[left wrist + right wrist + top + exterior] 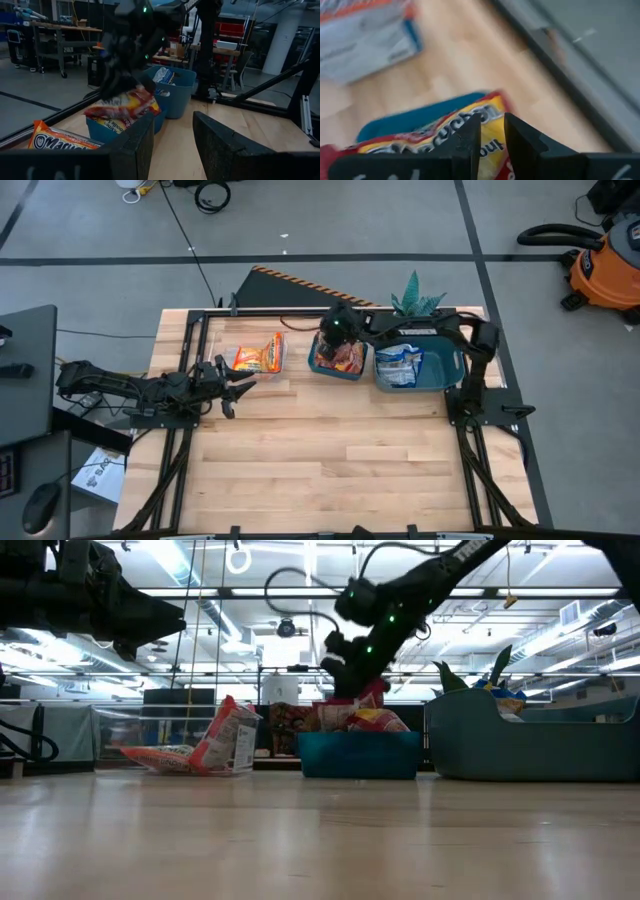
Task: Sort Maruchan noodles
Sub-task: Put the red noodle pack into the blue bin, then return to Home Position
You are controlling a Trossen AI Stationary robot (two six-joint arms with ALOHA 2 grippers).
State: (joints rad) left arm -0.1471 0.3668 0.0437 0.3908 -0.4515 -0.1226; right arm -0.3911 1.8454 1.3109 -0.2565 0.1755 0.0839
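Note:
Red-and-yellow Maruchan packets (345, 360) fill a small teal bin (360, 755). Blue-and-white packets (400, 362) lie in a larger teal bin (445, 370) to its right. Orange packets (260, 358) lie in a clear plastic bin left of the teal bins, one leaning on another (225, 740). My right gripper (342, 345) hangs over the small bin, fingers narrowly apart on a red-and-yellow packet (470, 135). My left gripper (238, 388) hovers open near the table's left edge, beside the orange packets, touching nothing. My right gripper comes from above, pointing down, at the top red-and-yellow packet (127, 106). Its fingertips (470, 130) stand against the packet's printed face near one end (492, 131). That end (372, 692) is raised toward the fingers; the rest lies tilted on the bin's pile. The pinch itself is hidden by the fingers.
A black metal frame (200, 330) runs along the table's left, far and right sides. A green plant (415, 295) stands behind the large bin. The wide near half of the wooden table (330, 470) has free room.

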